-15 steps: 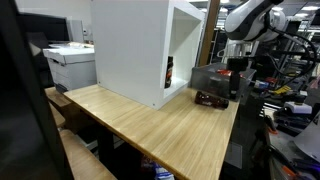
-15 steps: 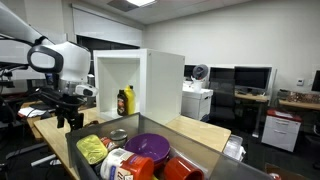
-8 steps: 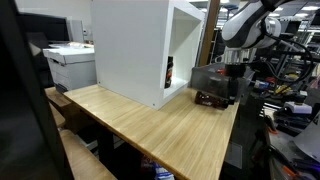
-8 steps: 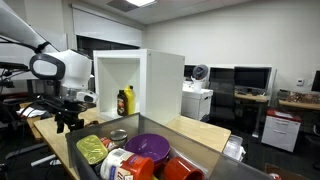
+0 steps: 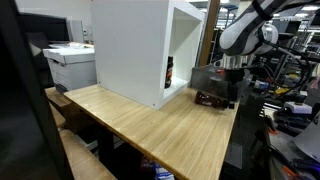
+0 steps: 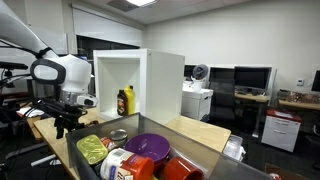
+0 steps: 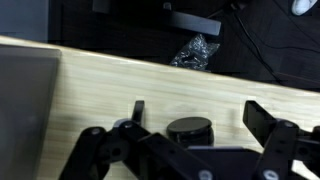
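Observation:
My gripper point(image 7: 197, 108) is open over the light wooden table point(image 7: 90, 90), its fingers point(image 7: 138, 112) spread wide and holding nothing. In the wrist view a low, round black thing point(image 7: 190, 129) sits between them; I cannot tell whether it touches either finger. In both exterior views the gripper point(image 5: 232, 92) point(image 6: 63, 121) hangs just above the table's end, beside a dark bottle point(image 5: 209, 98). A shiny crumpled wrapper point(image 7: 195, 50) lies past the table's edge on a dark surface.
A tall white open-fronted cabinet point(image 5: 130, 50) point(image 6: 140, 85) stands on the table with bottles point(image 6: 125, 101) inside. A grey bin point(image 6: 90, 165) in the foreground holds a purple bowl point(image 6: 150, 146), cans and other items. A printer point(image 5: 70, 62) and desks stand around.
The arm has moved lower towards the table's end. The fingers have stayed equally wide apart.

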Motion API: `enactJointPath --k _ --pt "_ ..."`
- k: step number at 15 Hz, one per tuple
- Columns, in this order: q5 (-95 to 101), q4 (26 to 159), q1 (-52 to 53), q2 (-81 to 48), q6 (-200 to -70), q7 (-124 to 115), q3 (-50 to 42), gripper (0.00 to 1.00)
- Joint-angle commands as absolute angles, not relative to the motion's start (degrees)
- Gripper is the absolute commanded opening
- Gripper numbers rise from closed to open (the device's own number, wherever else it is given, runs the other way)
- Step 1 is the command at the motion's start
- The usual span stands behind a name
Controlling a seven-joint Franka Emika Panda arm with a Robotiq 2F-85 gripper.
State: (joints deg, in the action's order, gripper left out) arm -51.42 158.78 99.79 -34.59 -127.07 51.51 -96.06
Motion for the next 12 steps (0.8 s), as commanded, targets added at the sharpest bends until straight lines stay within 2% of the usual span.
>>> enactJointPath --k 1,3,4,5,8,9,12 --pt "-52.64 159.07 97.54 -33.02 -130.06 53.98 -94.02 1.0" --pt "-48.75 159.25 97.21 -28.31 -134.22 51.37 -94.23 1.0" --pt "-52.63 158.82 96.49 -32.38 -131.62 53.93 -92.9 1.0" --pt "-48.63 159.11 96.87 -27.03 -135.85 50.96 -93.79 1.0" --pt "-46.97 159.18 96.6 -24.36 -139.22 50.29 -93.49 1.0" --pt "-50.64 158.82 96.01 -27.69 -137.16 53.16 -92.31 1.0" --pt "-49.46 158.88 95.08 -26.86 -136.64 52.18 -91.44 1.0"
